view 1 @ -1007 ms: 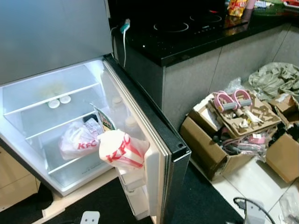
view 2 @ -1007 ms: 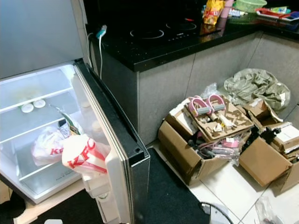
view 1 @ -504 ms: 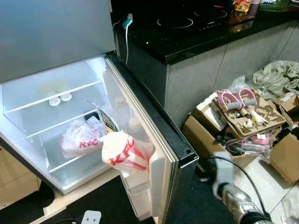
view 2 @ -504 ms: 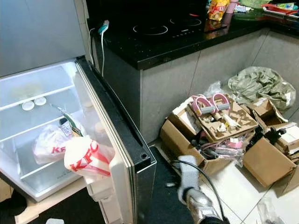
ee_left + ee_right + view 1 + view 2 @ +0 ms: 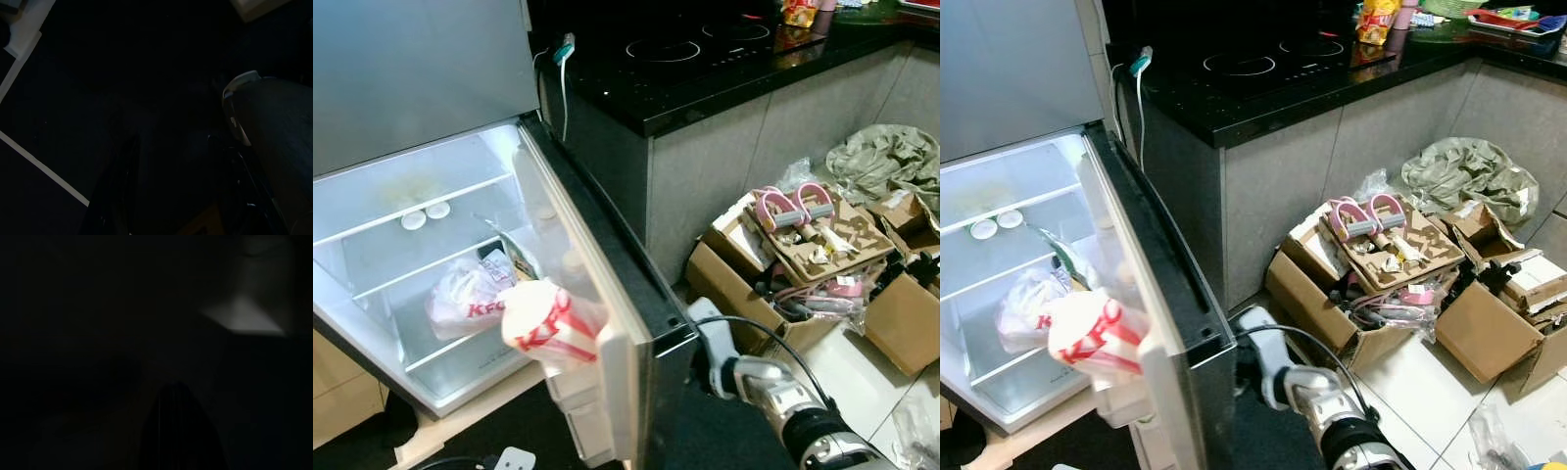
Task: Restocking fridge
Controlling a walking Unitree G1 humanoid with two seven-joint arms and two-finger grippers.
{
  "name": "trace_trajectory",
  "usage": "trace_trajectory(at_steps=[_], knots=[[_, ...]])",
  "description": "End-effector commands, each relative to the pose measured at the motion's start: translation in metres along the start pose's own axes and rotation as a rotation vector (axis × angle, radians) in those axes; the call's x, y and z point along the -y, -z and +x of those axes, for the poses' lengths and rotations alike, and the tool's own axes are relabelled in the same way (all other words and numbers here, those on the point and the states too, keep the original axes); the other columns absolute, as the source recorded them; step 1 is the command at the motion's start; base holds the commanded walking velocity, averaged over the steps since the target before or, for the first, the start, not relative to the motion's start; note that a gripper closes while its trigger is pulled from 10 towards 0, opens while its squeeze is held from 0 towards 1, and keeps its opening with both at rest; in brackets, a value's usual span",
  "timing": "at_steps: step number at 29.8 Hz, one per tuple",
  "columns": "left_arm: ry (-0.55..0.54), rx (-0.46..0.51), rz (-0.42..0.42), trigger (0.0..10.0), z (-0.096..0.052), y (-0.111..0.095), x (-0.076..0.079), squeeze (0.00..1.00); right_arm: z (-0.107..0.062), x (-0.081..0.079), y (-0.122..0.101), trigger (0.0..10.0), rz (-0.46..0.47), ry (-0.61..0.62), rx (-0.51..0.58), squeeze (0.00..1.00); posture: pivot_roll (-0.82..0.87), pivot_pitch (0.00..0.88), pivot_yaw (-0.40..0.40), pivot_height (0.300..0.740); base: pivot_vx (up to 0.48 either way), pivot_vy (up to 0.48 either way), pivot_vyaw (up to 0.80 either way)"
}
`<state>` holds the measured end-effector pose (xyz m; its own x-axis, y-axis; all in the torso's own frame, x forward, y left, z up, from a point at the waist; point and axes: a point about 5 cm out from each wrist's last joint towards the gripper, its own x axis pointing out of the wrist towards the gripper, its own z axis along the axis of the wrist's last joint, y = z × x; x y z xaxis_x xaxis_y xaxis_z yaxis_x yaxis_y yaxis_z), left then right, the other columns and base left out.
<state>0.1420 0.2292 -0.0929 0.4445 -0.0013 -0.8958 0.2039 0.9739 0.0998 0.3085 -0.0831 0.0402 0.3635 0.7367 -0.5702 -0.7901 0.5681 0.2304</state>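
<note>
The fridge (image 5: 372,245) stands open and lit, and its door (image 5: 607,264) swings out toward me. A white and red KFC bag (image 5: 548,323) sits in the door shelf. A second KFC bag (image 5: 465,294) lies on a glass shelf inside, beside a green packet (image 5: 516,259). Two small white round tubs (image 5: 424,215) rest on the upper shelf. My right gripper (image 5: 697,367) is raised against the door's black outer face near its front corner. Down over the dark floor hangs my left gripper (image 5: 181,191), open.
A black counter with a hob (image 5: 705,59) runs to the right of the fridge. Open cardboard boxes (image 5: 803,264) full of clutter and a green cloth (image 5: 886,162) crowd the tiled floor at right. A dark mat (image 5: 1273,431) lies below the door.
My right arm has come up from the lower right and reached the door's outer face. The camera has shifted a little.
</note>
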Motion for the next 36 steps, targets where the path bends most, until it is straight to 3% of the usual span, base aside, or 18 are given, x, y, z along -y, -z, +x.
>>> trace_trajectory(at_steps=[1, 3, 6, 7, 8, 10, 13, 14, 17, 19, 24, 25, 27, 28, 30, 32, 34, 36], knots=[[-0.008, -0.037, 0.013, 10.0, -0.003, 0.01, -0.006, 0.0, 0.011, -0.026, -0.03, 10.0, -0.065, -0.168, 0.049, 0.0, -0.08, 0.08, 0.003, 0.74, 0.0, 0.0, 0.0], [-0.006, -0.036, 0.016, 10.0, -0.003, 0.01, -0.007, 0.0, 0.014, -0.038, -0.044, 10.0, -0.094, -0.232, 0.078, 0.0, -0.08, 0.08, 0.002, 0.74, 0.0, 0.0, 0.0], [-0.003, -0.042, 0.022, 10.0, -0.003, 0.01, -0.007, 0.0, 0.016, -0.084, -0.095, 10.0, -0.109, -0.449, 0.235, 0.0, -0.08, 0.079, -0.001, 0.74, 0.0, 0.0, 0.0], [-0.003, -0.042, 0.022, 10.0, -0.003, 0.01, -0.007, 0.0, 0.016, -0.084, -0.095, 10.0, -0.109, -0.449, 0.235, 0.0, -0.08, 0.079, -0.001, 0.74, 0.0, 0.0, 0.0], [0.002, -0.046, 0.019, 10.0, -0.003, 0.01, -0.007, 0.0, 0.011, -0.106, -0.124, 10.0, -0.037, -0.553, 0.369, 0.0, -0.08, 0.079, -0.001, 0.74, 0.0, 0.0, 0.0], [0.009, -0.051, 0.014, 10.0, -0.003, 0.01, -0.007, 0.0, 0.001, -0.13, -0.156, 10.0, 0.052, -0.676, 0.515, 0.0, -0.08, 0.079, -0.001, 0.74, 0.0, 0.0, 0.0], [0.011, -0.063, -0.001, 10.0, -0.003, 0.011, -0.007, 0.0, 0.001, -0.135, -0.162, 10.0, 0.081, -0.686, 0.537, 0.0, -0.08, 0.079, -0.001, 0.74, 0.0, 0.0, 0.0], [0.0, -0.077, -0.039, 10.0, -0.003, 0.014, -0.007, 0.0, 0.014, -0.124, -0.145, 10.0, 0.063, -0.587, 0.453, 0.0, -0.07, 0.076, -0.009, 0.74, 0.0, 0.0, 0.0], [-0.019, -0.084, -0.079, 10.0, -0.003, 0.016, -0.007, 0.0, 0.021, -0.115, -0.127, 10.0, 0.055, -0.511, 0.379, 0.0, -0.07, 0.076, -0.009, 0.74, 0.0, 0.0, 0.0], [-0.052, -0.088, -0.124, 10.0, -0.004, 0.018, -0.008, 0.0, 0.022, -0.1, -0.102, 10.0, 0.08, -0.433, 0.308, 0.0, -0.07, 0.076, -0.009, 0.74, 0.0, 0.0, 0.0], [-0.083, -0.084, -0.156, 10.0, -0.004, 0.019, -0.01, 0.0, 0.02, -0.084, -0.075, 10.0, 0.099, -0.331, 0.229, 0.0, -0.07, 0.077, -0.016, 0.74, 0.0, 0.0, 0.0], [-0.19, -0.058, -0.262, 10.0, -0.005, 0.021, -0.013, 0.0, 0.017, -0.06, -0.032, 10.0, 0.062, -0.184, 0.093, 0.0, -0.08, 0.077, -0.014, 0.74, 0.0, 0.0, 0.0], [-0.19, -0.058, -0.262, 10.0, -0.005, 0.021, -0.013, 0.0, 0.017, -0.06, -0.032, 10.0, 0.062, -0.184, 0.093, 0.0, -0.08, 0.077, -0.014, 0.74, 0.0, 0.0, 0.0], [-0.262, -0.041, -0.332, 10.0, -0.006, 0.023, -0.015, 0.0, 0.015, -0.052, -0.016, 10.0, 0.051, -0.133, 0.037, 0.0, -0.08, 0.077, -0.014, 0.74, 0.0, 0.0, 0.0], [-0.464, -0.005, -0.621, 10.0, -0.009, 0.029, -0.015, 0.0, 0.003, -0.024, 0.032, 10.0, 0.073, 0.044, -0.098, 0.0, -0.09, 0.079, -0.012, 0.74, 0.0, 0.0, 0.0], [-0.557, -0.001, -0.799, 10.0, -0.011, 0.034, -0.012, 0.0, -0.014, -0.002, 0.071, 10.0, 0.124, 0.229, -0.182, 0.0, -0.08, 0.078, -0.014, 0.74, 0.0, 0.0, 0.0], [-0.54, 0.005, -0.871, 10.0, -0.01, 0.035, -0.009, 0.0, -0.032, 0.015, 0.1, 10.0, 0.169, 0.409, -0.223, 0.0, -0.08, 0.076, -0.016, 0.74, 0.0, 0.0, 0.0], [-0.495, 0.015, -0.843, 10.0, -0.009, 0.033, -0.009, 0.0, -0.054, 0.026, 0.131, 10.0, 0.275, 0.585, -0.255, 0.0, -0.08, 0.073, -0.014, 0.74, 0.0, 0.0, 0.0]])
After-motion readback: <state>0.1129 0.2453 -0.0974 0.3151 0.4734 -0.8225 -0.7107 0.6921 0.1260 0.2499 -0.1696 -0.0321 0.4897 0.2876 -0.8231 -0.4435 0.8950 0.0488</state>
